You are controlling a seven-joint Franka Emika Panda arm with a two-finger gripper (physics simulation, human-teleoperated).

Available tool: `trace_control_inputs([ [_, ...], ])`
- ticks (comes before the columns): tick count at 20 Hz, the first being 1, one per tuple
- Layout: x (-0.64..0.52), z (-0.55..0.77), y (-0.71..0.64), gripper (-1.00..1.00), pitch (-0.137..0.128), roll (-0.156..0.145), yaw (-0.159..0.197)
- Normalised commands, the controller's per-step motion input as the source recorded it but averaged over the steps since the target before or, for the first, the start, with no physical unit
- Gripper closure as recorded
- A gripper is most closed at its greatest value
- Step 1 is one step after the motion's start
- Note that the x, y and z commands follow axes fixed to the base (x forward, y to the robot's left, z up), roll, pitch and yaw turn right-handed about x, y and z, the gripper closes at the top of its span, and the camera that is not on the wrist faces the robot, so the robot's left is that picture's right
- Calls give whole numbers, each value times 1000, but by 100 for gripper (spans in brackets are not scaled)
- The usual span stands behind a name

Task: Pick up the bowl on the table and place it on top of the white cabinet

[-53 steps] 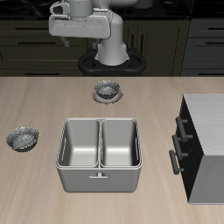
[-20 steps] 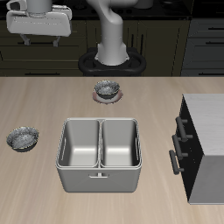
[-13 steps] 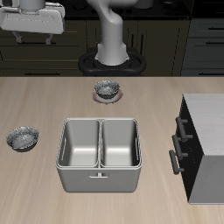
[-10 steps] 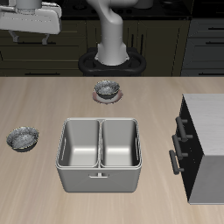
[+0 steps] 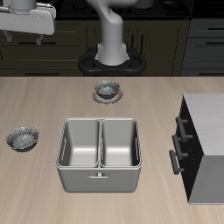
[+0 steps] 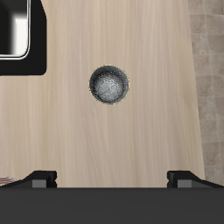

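Beige wood-grain table [image 5: 157, 87] before dark cabinetry, gripper [image 6: 112, 178] raised high above it.

Its fingers are spread wide, holding nothing. Ahead of it, the bowl [image 6: 109, 85] sits upright and round, with no long axis, near the table's side edge, apart from the steel double basin [image 5: 99, 154] and the white cabinet [image 5: 208, 140].

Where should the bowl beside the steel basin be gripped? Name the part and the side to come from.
Grip the bowl by its rim, coming straight down from above, with one finger inside the wall and one outside. It sits upright and shallow on the table, so it is likely too low for a side grasp. The gripper is open and high above the table.
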Motion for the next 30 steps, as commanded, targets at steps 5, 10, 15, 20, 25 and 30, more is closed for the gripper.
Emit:
trace_control_inputs([
  [5, 50, 46, -47, -100, -13, -16, 3],
  [10, 94, 99, -25, -100, -16, -19, 7],
  [15, 162, 133, -231, -100, -15, -31, -6],
  [20, 194, 150, -176, -100, -11, -10, -3],
  [25, 172, 73, -19, -100, 4, 2, -4],
  [30, 176, -9, 81, -100, 15, 19, -3],
])
